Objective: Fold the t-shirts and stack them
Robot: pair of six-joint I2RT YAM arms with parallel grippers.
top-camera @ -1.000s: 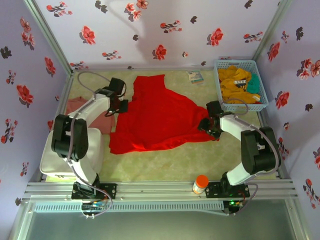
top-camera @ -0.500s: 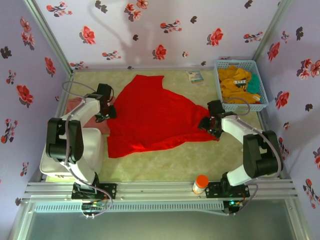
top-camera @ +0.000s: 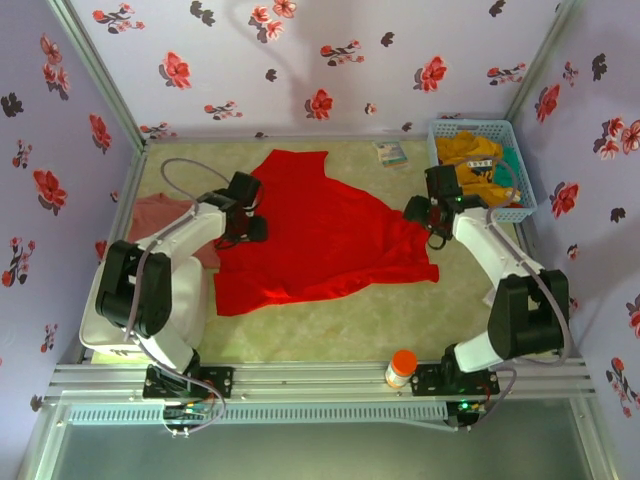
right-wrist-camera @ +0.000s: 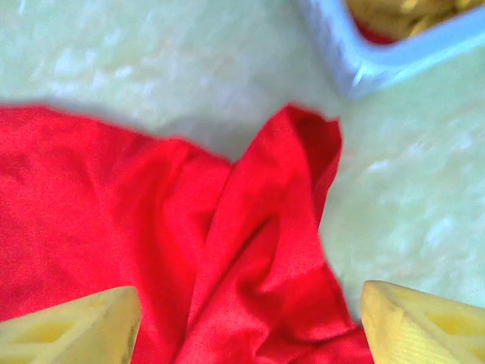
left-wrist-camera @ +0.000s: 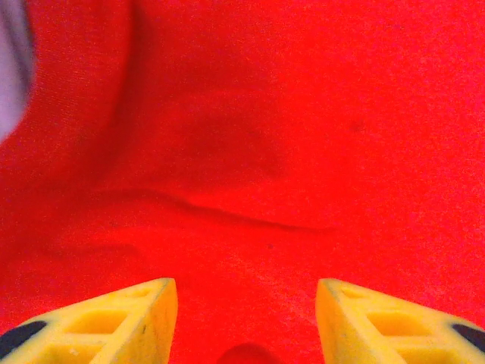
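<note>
Top external view: the red t-shirt (top-camera: 320,240) lies opened out but uneven across the middle of the bench (top-camera: 330,325), one point reaching toward the far edge and the hem running toward the near left. The pink t-shirt (top-camera: 160,212) lies bunched at the left edge, partly beneath the left arm. The left hand (top-camera: 254,226) is positioned over the left border of the red t-shirt; in the left wrist view its fingers (left-wrist-camera: 114,318) stand apart above smooth red cloth and pinch nothing. The right hand (top-camera: 418,213) hangs over the shirt's right corner, just beside the basket (top-camera: 435,160) in the far right corner; in the right wrist view its fingers (right-wrist-camera: 76,326) are spread wide above a sleeve doubled over on itself. Probable faults from this state: a grasp at the doubled sleeve may take two layers, locking in the crease and producing a skewed fold. A lift by only one hand would drag the cloth into a heap. A left arm sweep may displace the pink t-shirt. Travel of the right hand toward the far right corner risks contact with the basket wall.
</note>
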